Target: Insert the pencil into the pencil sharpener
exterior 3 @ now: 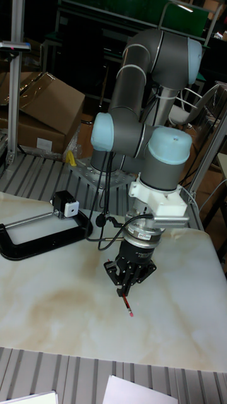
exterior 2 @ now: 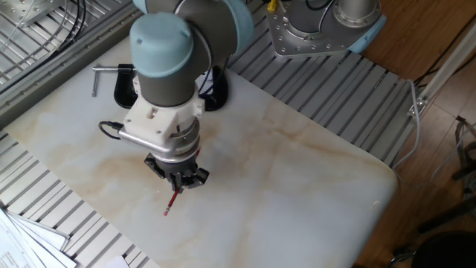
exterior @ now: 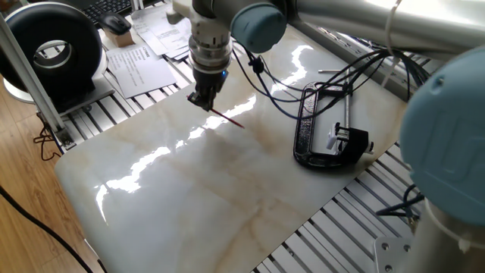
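My gripper (exterior: 204,102) is shut on the middle of the thin red pencil (exterior: 227,117), which hangs tilted just above the marble tabletop. In the other fixed view the pencil (exterior 2: 171,203) sticks out below the gripper (exterior 2: 178,184) toward the near left. In the tall view the pencil (exterior 3: 128,305) points down out of the gripper (exterior 3: 125,287). The pencil sharpener (exterior: 337,139), a small black block with a whitish patch, sits held in the C-clamp at the right, well away from the gripper. It also shows as the pencil sharpener (exterior 3: 65,205) at the left.
A large black C-clamp (exterior: 314,133) with a silver screw lies on the marble slab (exterior: 227,197). Black cables (exterior: 303,83) trail from the wrist over the clamp. Papers (exterior: 140,64) and a black round device (exterior: 53,49) lie beyond the slab's far-left edge.
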Available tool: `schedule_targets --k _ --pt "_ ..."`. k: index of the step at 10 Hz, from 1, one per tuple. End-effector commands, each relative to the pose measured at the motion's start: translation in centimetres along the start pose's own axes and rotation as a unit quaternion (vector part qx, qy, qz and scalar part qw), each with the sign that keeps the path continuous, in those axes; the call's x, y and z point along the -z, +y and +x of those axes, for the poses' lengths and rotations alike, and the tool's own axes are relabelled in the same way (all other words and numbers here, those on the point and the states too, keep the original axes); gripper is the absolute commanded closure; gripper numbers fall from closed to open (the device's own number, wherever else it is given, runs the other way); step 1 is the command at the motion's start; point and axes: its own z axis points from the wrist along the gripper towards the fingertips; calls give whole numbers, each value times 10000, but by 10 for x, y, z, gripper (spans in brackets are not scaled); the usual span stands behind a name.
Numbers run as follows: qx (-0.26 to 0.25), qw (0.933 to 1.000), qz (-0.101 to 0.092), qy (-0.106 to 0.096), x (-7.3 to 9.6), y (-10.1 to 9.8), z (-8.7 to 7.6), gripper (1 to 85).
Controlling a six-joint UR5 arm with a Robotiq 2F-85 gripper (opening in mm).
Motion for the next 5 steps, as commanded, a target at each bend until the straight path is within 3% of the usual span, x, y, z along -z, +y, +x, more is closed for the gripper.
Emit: schedule_targets --k 1,3,4,5 --pt "435 9989 33 -161 12 1 -9 840" --pt "393 9992 -69 62 34 5 24 840" --pt "399 9991 -136 70 49 7 44 840" --pt "437 9990 -117 19 52 6 45 840"
